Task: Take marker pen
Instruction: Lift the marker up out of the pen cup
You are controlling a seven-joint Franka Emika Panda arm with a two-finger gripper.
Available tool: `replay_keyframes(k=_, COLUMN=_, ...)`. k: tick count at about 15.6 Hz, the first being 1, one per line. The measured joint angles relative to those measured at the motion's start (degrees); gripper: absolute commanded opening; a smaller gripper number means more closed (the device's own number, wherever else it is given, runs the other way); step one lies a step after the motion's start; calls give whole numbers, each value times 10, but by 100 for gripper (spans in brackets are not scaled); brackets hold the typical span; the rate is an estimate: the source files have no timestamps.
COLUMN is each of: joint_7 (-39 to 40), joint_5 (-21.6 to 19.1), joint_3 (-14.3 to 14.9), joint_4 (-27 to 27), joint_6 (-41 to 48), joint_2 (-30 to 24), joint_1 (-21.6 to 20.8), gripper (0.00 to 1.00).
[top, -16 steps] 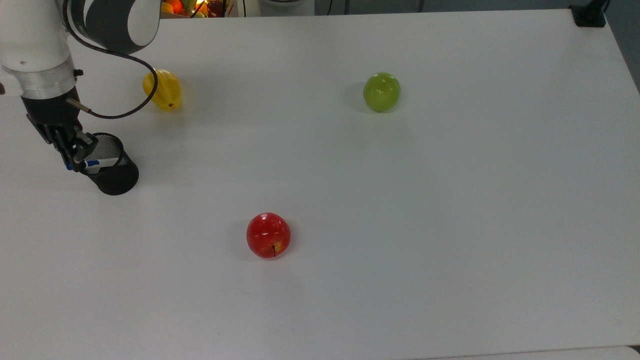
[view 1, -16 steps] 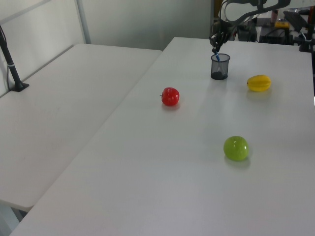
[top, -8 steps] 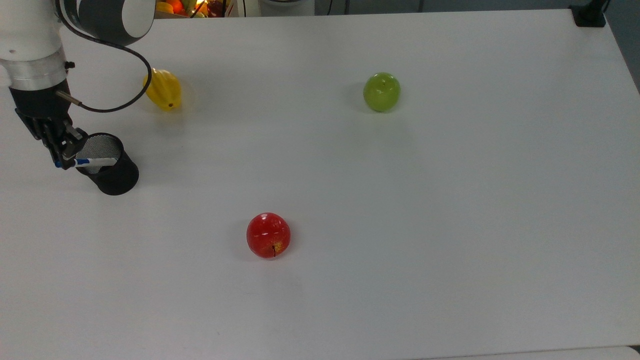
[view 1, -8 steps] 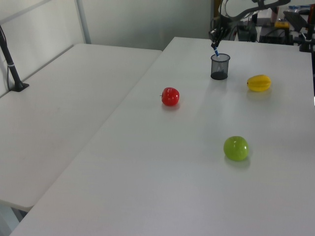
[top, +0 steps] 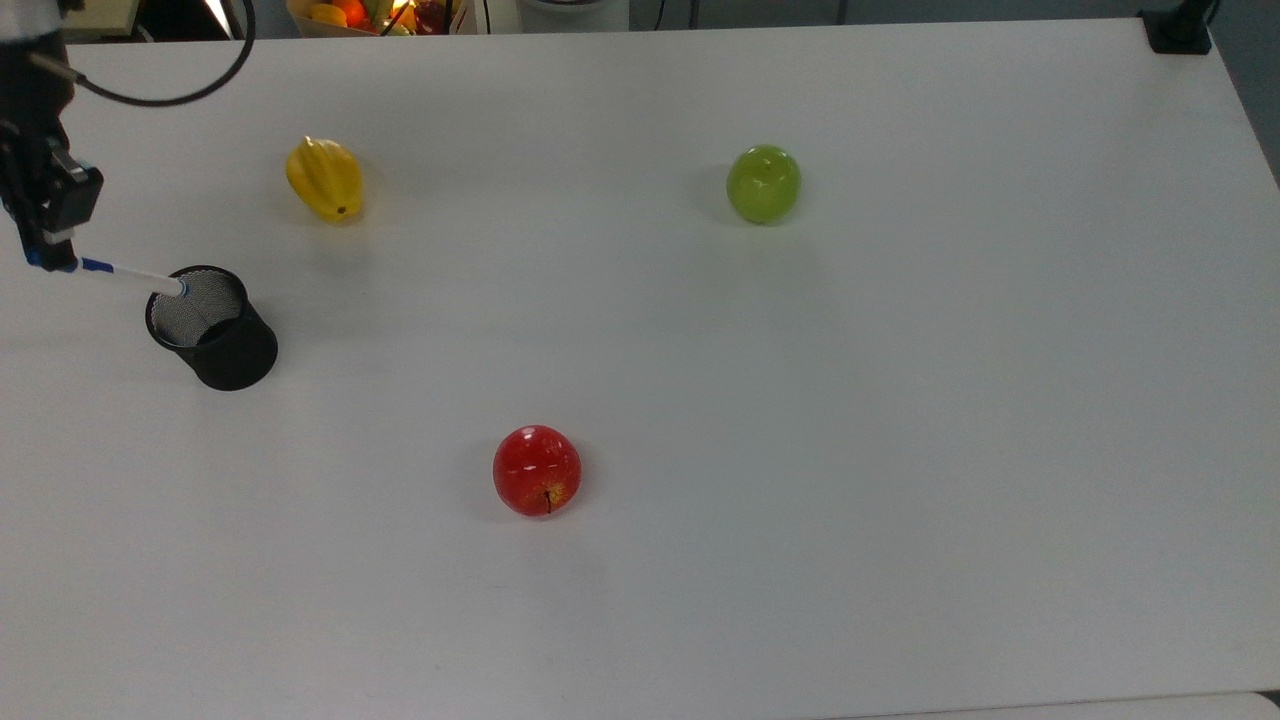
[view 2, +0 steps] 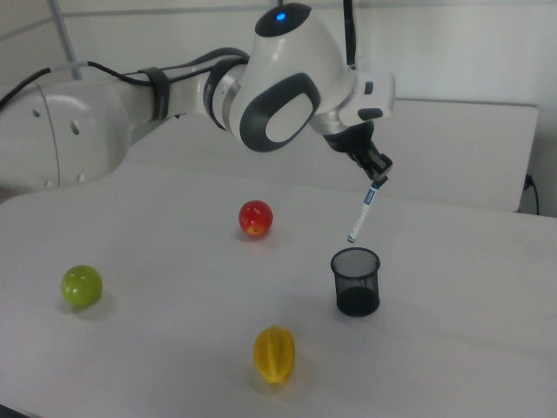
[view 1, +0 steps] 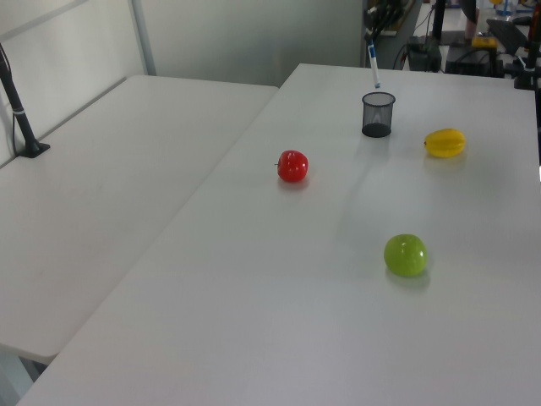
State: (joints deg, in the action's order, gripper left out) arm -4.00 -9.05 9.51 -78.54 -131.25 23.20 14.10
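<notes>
The gripper (view 2: 379,173) has its fingers clamped on the marker pen (view 2: 361,212), tilted above the mesh cup (view 2: 356,280)

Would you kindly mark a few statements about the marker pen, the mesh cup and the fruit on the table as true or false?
1. The gripper holds the marker pen by its upper end. True.
2. The marker pen is fully down inside the black mesh cup. False: in the right view it hangs clear above the cup's rim.
3. The red apple lies inside the cup. False: it sits on the white table, apart from the cup.
4. A yellow star fruit lies on the table. True.
5. The green apple touches the red apple. False: they are well apart.
</notes>
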Motion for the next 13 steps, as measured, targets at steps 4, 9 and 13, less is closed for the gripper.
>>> replay_keyframes(k=4, joint_7=0, joint_5=-3, joint_3=-1, joint_4=-32, joint_6=52, joint_2=-55, joint_1=-6, gripper=9)
replay_keyframes(k=9, joint_7=0, joint_5=-3, joint_3=-3, joint_4=-110, joint_6=73, joint_2=-120, joint_1=-61, gripper=10)
replay_keyframes(k=13, joint_7=2, joint_5=-3, joint_3=-4, joint_4=-173, joint_6=121, joint_2=-180, joint_1=-105, gripper=10)
